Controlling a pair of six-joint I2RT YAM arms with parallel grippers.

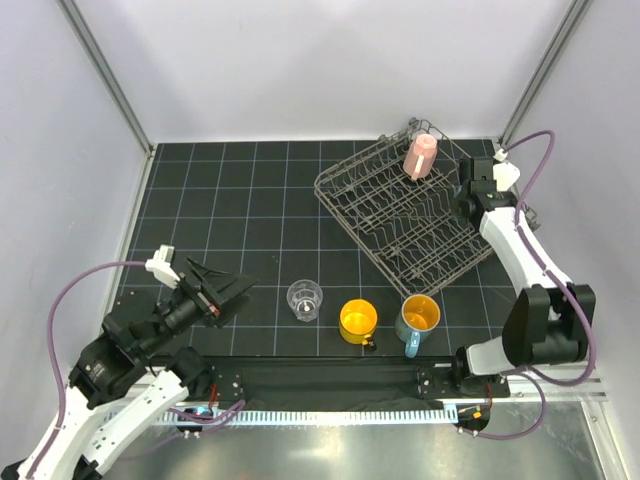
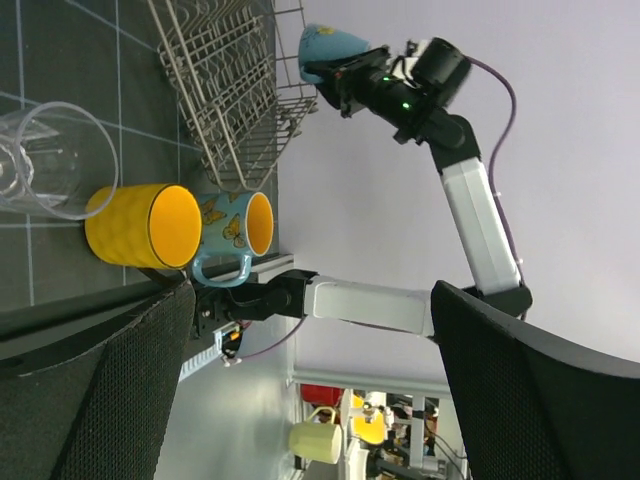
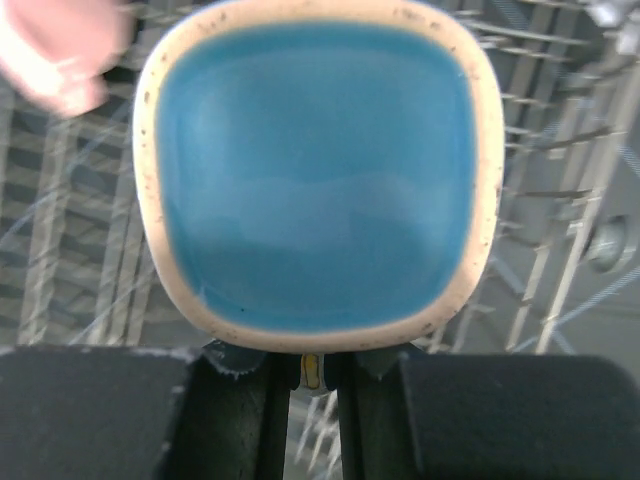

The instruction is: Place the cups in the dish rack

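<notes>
On the black gridded table (image 1: 240,200), the grey wire dish rack (image 1: 390,220) holds only a pink cup (image 1: 421,155). My right jaws clamp a blue mug (image 3: 320,170) over it. A butterfly-printed blue mug (image 1: 420,318), yellow mug (image 1: 357,320) and clear glass tumbler (image 1: 305,299) are left to load; my left jaws gape empty.

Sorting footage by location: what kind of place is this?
Probably a robot lab test cell: plain white walls, a black gridded mat, and the dish rack staged on it.

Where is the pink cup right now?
In the top view, the pink cup sits in the far corner of the dish rack, on the right side of the table.
</notes>
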